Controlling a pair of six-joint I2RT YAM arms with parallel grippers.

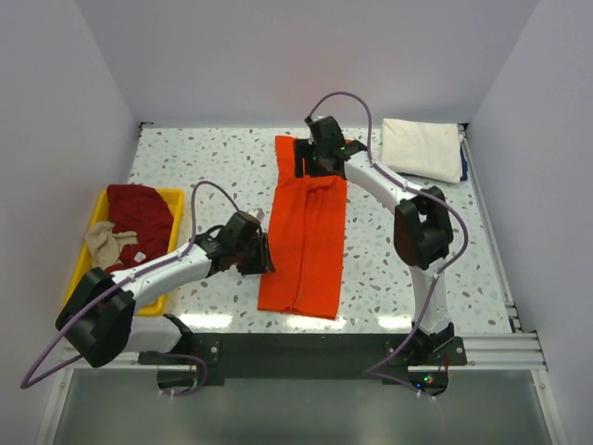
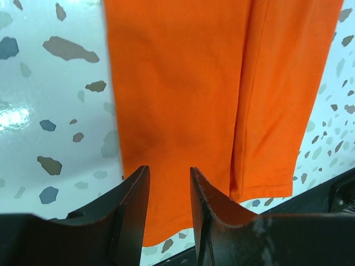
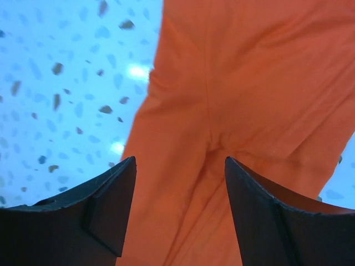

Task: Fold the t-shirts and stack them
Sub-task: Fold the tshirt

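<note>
The orange t-shirt (image 1: 308, 232) lies mid-frame as a long narrow strip, so I'd say the crosswise fold comes next. The right gripper (image 1: 315, 167) hovers wide open and empty over its upper end. The left gripper (image 1: 263, 253), jaws barely parted and empty, sits at its left edge. The next move calls for pinching the lower end and carrying it up-frame. The cream t-shirt (image 1: 422, 146) at upper right and the yellow tray (image 1: 99, 197) at left sit well apart.

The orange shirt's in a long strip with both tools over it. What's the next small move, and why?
Probably bring the right tool down-frame and close it on the near end of the orange t-shirt. Its jaws stand open above the far end, and the shirt is not yet folded crosswise. The left tool, also open, hovers at its left edge.
</note>
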